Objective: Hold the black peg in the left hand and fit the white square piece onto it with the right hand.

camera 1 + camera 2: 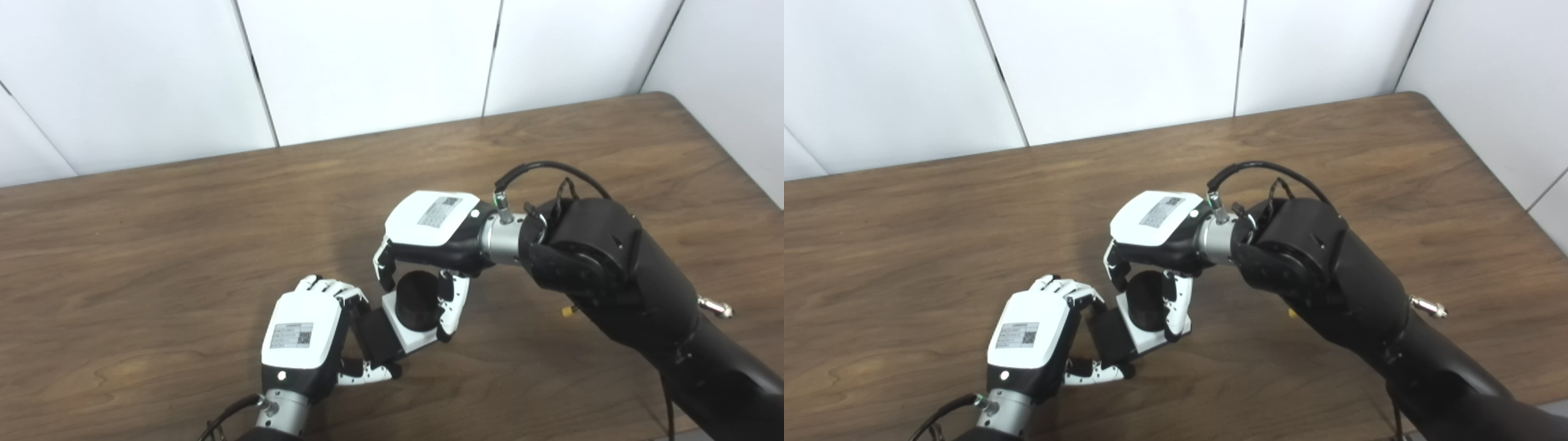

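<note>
My left hand [304, 335] is low on the table, left of centre, shut on the flat black end of the black peg [418, 300]. The peg's round black end pokes through the white square piece [409, 334]. My right hand [432, 236] reaches in from the right and arches over the piece, with fingers on its far left side and the thumb [450, 303] on its right edge, the hand part open. In the right eye view the peg [1146, 299] stands inside the white piece [1146, 338], between my left hand [1032, 340] and right hand [1150, 236].
The brown wooden table [153, 245] runs to white wall panels [367, 67] at the back. Its rounded far right corner [667, 101] and right edge are in view. My bulky black right forearm [612, 269] lies over the table's right part.
</note>
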Available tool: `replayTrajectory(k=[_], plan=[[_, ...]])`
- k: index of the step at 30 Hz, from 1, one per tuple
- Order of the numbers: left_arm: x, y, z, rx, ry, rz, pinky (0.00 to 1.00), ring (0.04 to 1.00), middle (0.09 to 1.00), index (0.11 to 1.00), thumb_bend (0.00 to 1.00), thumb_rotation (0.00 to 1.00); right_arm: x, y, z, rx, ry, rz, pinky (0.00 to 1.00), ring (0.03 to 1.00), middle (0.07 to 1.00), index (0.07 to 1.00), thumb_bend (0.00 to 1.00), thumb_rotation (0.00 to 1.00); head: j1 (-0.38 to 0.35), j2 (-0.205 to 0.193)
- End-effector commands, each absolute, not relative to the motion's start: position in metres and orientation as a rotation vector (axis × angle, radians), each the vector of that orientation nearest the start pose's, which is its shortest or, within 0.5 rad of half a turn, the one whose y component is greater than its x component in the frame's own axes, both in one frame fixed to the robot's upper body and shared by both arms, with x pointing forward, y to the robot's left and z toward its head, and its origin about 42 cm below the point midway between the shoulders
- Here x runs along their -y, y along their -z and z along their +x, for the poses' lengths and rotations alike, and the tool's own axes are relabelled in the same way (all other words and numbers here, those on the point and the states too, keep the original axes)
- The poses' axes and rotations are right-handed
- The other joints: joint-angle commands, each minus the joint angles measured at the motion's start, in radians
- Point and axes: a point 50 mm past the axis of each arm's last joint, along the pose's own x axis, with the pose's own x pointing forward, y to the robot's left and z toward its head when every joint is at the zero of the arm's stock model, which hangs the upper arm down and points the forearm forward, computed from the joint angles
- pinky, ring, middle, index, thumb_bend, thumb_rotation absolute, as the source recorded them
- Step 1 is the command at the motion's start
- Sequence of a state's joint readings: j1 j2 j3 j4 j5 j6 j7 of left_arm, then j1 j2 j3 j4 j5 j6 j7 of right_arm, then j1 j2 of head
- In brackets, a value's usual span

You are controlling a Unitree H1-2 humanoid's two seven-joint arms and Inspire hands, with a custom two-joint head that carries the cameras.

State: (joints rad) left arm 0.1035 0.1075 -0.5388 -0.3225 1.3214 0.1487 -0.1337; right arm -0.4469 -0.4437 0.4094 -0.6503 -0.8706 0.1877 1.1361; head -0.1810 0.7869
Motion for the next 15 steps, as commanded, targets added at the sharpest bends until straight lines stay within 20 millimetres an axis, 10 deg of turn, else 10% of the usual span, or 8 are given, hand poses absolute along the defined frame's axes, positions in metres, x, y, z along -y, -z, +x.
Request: replayTrajectory(k=[1,15], plan=[[-0.112,-0.125,0.206,0.242,0.397,1.381,0.83,0.765,0.713,0.486,0.52,0.05,0.173,-0.311,0.291,0.341,-0.849,-1.607,0.78,0.824,0.717,0.630,0.95,0.30,0.004,-0.006],[-0.115,-0.125,0.207,0.227,0.379,1.377,0.84,0.759,0.699,0.486,0.52,0.05,0.178,-0.331,0.289,0.358,-0.785,-1.527,0.81,0.848,0.739,0.640,0.93,0.27,-0.002,-0.002]])
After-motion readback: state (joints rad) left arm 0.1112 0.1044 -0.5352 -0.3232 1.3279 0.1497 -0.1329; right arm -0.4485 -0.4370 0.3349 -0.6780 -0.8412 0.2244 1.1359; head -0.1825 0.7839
